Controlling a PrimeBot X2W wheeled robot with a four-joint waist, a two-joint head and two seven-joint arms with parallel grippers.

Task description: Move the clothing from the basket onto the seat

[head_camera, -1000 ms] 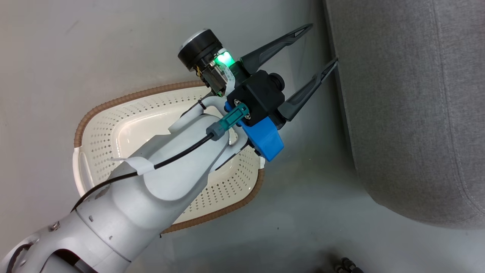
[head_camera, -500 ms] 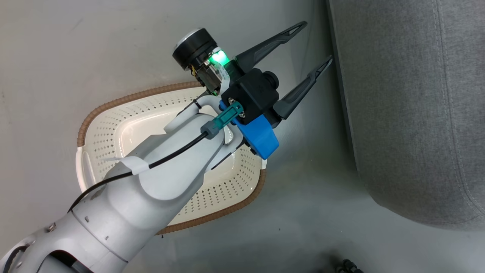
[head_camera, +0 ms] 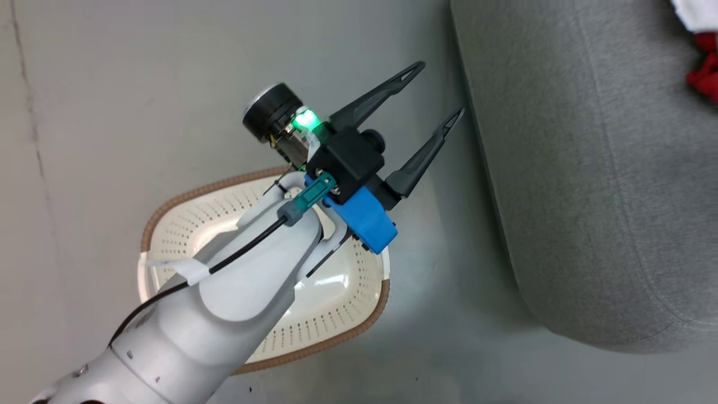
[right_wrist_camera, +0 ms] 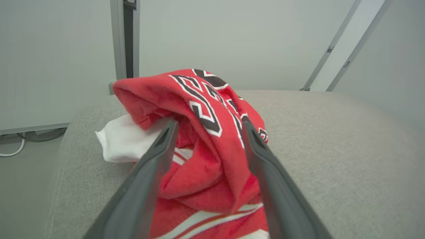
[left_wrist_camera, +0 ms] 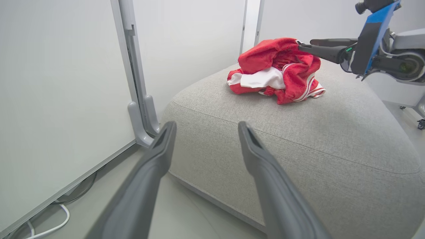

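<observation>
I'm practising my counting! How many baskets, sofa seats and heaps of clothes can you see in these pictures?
cream-white perforated plastic laundry basket with a brown rim: 1
large grey fabric sofa seat: 1
heap of red jerseys with white trim: 1 (I cannot tell how many jerseys are in it)
Total: 3

The basket (head_camera: pixel 193 221) is standing on the floor (head_camera: pixel 140 101), partly under the left forearm (head_camera: pixel 252 280), and the seat (head_camera: pixel 578 185) is lying to its right, with a strip of floor between them. The left gripper (head_camera: pixel 441 87) is hanging over this strip, near the seat's edge. The clothing (left_wrist_camera: pixel 282 66) is lying on the seat, well apart from the basket, and the right gripper (right_wrist_camera: pixel 207 124) is reaching around one fold, a finger at each side.
</observation>
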